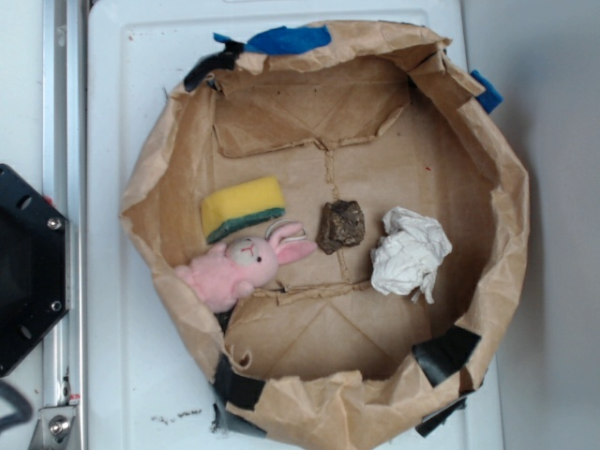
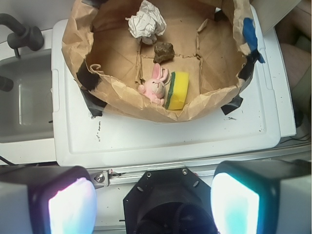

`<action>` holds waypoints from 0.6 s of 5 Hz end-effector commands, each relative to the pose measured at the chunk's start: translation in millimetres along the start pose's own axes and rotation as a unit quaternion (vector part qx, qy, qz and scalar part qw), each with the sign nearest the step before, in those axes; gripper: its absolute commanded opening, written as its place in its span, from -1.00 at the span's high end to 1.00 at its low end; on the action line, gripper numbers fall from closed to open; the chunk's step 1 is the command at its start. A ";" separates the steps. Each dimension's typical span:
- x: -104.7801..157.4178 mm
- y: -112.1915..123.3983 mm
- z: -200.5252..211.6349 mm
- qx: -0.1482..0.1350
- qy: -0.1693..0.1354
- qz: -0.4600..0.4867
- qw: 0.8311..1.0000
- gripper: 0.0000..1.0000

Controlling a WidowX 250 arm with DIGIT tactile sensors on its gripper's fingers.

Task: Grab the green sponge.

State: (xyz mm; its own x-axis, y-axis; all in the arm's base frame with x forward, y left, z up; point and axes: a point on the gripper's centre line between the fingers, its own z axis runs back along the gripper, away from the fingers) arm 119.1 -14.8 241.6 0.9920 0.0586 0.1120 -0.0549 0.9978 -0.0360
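Though yellow-topped, green sponge (image 1: 242,207) green-edged

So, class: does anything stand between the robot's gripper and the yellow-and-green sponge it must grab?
Yes. The open gripper is outside the brown paper enclosure; its crumpled wall stands between it and the yellow-and-green sponge. The pink plush bunny lies right beside the sponge. From above, nothing covers the sponge.
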 end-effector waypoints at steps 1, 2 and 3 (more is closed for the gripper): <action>65.5 7.2 -12.4 0.011 -0.003 0.000 1.000 -1.00; 82.8 11.8 -23.3 0.008 -0.001 -0.003 1.000 -1.00; 88.9 16.5 -41.1 0.001 0.012 -0.006 1.000 -1.00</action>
State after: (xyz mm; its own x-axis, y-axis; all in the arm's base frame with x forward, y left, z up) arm 211.6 0.8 203.5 0.9976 0.0311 0.0613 -0.0290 0.9990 -0.0337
